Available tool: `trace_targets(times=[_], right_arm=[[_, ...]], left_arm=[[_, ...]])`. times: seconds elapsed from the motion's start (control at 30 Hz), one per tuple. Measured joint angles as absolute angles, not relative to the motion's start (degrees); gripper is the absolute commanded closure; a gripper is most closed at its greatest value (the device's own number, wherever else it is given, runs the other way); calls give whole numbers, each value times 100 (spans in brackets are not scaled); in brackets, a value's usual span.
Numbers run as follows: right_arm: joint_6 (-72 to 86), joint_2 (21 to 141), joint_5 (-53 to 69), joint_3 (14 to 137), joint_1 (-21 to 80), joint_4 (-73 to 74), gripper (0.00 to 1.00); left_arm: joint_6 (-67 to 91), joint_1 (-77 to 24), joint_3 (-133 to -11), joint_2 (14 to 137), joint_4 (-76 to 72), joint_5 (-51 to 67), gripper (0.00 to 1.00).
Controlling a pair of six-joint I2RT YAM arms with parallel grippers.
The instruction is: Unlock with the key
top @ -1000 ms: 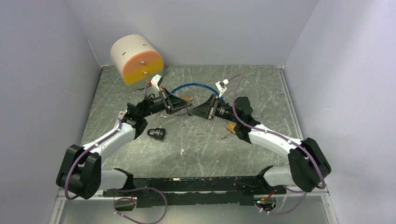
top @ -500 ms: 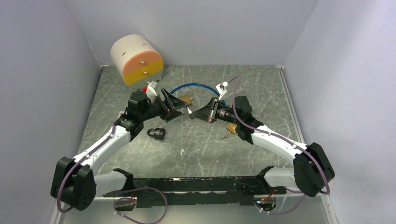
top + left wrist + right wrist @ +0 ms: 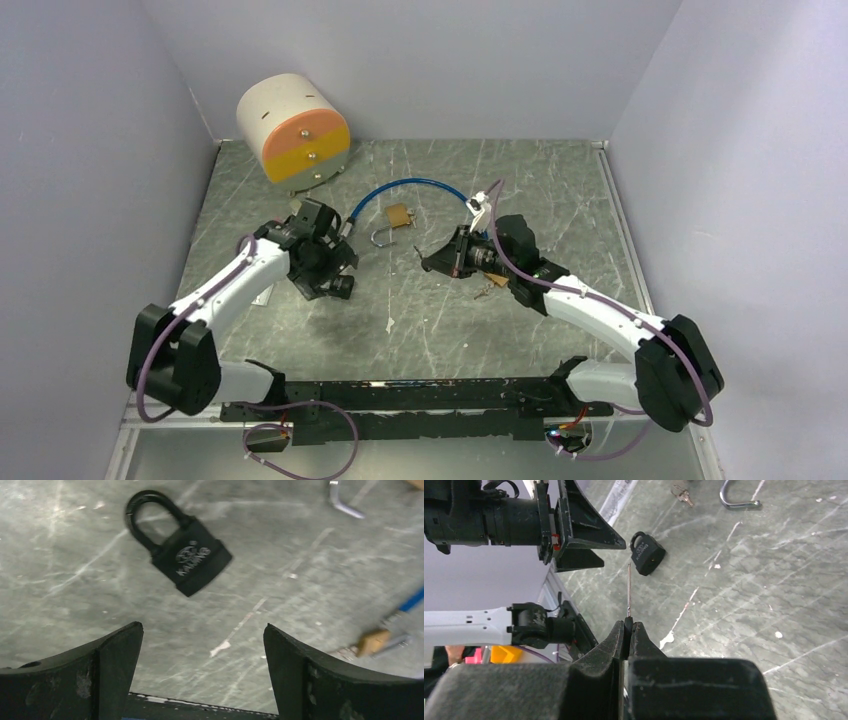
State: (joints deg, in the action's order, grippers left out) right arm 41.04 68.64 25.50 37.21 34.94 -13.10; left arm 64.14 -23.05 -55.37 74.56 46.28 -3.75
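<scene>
The black padlock [image 3: 185, 560] lies flat on the grey table, its shackle closed. My left gripper [image 3: 202, 627] hovers just above and short of it, jaws wide open and empty. From above, the left gripper [image 3: 330, 275] covers the shackle of the black padlock [image 3: 344, 289]. My right gripper [image 3: 629, 625] is shut on the key [image 3: 629, 587]. The thin blade sticks straight out of the fingertips, held above the table and aimed toward the black padlock [image 3: 647, 554]. The right gripper [image 3: 428, 262] sits mid-table, to the right of the left one.
A brass padlock [image 3: 398, 213] with an open silver shackle [image 3: 384, 238] lies behind the grippers, inside the curve of a blue cable [image 3: 420, 184]. Loose keys [image 3: 487, 291] lie under the right wrist. A white cylinder with an orange and yellow face [image 3: 292, 125] stands at the back left. Walls close in on three sides.
The grippers met mid-table; the left one opened and let go while the right shut on the key. The left arm then swung left and down over the black padlock.
</scene>
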Motion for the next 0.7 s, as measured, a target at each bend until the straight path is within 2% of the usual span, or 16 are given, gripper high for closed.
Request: trace_targets(times=[0.63, 0.7], right_arm=[[3640, 7378, 2473, 3885, 3472, -941, 100], [3638, 7406, 2484, 3918, 3463, -941, 100]], left_arm=[[7120, -2305, -5712, 9351, 4436, -1214, 6], [7159, -2303, -5725, 9445, 4407, -1264, 9]])
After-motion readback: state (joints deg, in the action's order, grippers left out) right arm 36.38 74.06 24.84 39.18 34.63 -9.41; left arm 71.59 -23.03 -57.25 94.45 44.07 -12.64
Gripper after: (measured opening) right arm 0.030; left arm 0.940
